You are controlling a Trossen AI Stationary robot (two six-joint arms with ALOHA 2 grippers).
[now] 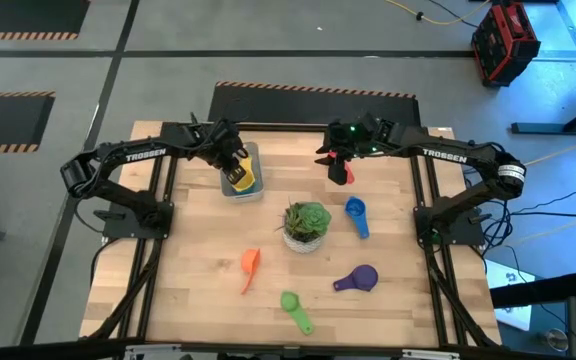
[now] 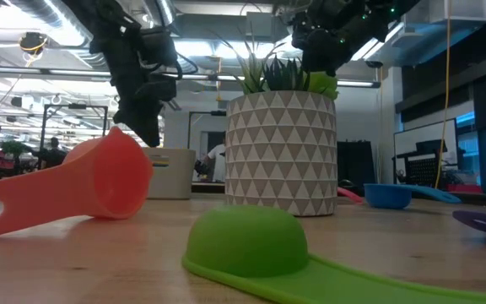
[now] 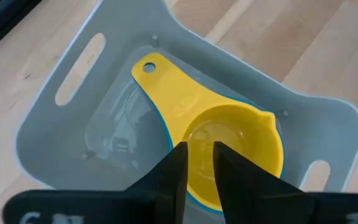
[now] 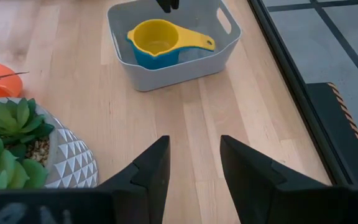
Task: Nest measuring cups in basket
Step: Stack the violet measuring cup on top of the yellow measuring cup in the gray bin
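My left pincer (image 3: 197,163) hovers over the basket (image 3: 55,134) at the tabletop's (image 1: 198,260) far left, fingers nearly together, holding nothing. Inside, the yellow cup (image 3: 229,146) sits nested in a blue cup (image 4: 146,60). My right pincer (image 4: 193,163) hangs parted, empty, just right of centre. Both arms read "TROSSEN".

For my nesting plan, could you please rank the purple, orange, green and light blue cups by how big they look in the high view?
1. Purple cup: widest bowl.
2. Green cup and light blue cup: bowls look alike, so not ranked apart.
3. Orange cup: lies on its side, so its bowl is hard to judge; it looks smallest.
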